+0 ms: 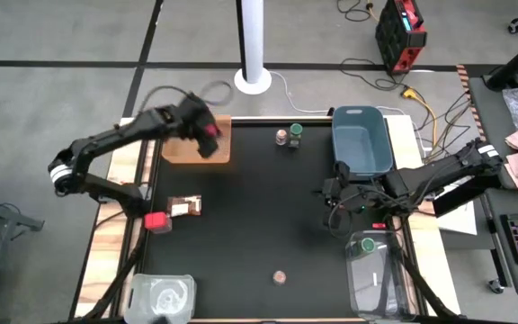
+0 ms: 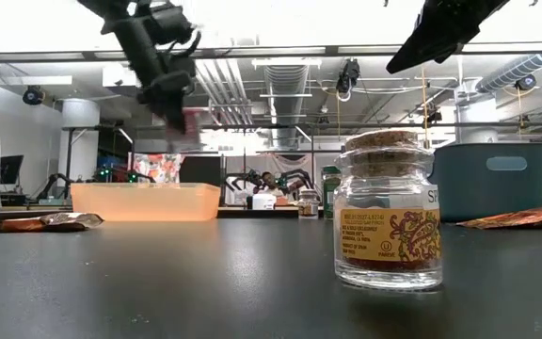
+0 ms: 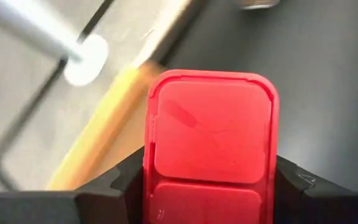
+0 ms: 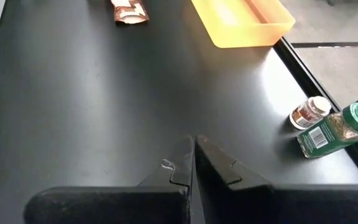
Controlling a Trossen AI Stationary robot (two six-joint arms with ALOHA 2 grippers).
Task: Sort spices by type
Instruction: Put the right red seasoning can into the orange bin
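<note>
My left gripper [image 1: 205,135] is shut on a red cube box [image 3: 210,143] and holds it in the air over the orange tray [image 1: 180,153] at the far left. A clear jar with a red cap [image 1: 157,220] lies at the table's left edge beside a brown packet [image 1: 185,206]. A tan-capped jar [image 1: 281,137] and a green-capped jar [image 1: 295,135] stand at the far edge. Near the front stands a cork-topped jar [image 2: 389,221]. My right gripper [image 4: 194,155] hangs shut over the table's right half, touching nothing. My left gripper pinches the red box between its two fingers [image 3: 126,183], one on each of two opposite sides [image 3: 149,168]. The fingers slant down from the table's left side. The box is lifted clear, above the orange tray.
A blue tub [image 1: 361,139] stands at the far right. Clear containers sit at the front left [image 1: 162,295] and front right [image 1: 376,274]. Another packet [image 2: 525,218] lies at the right in the low view. The middle of the black mat [image 1: 259,216] is bare.
</note>
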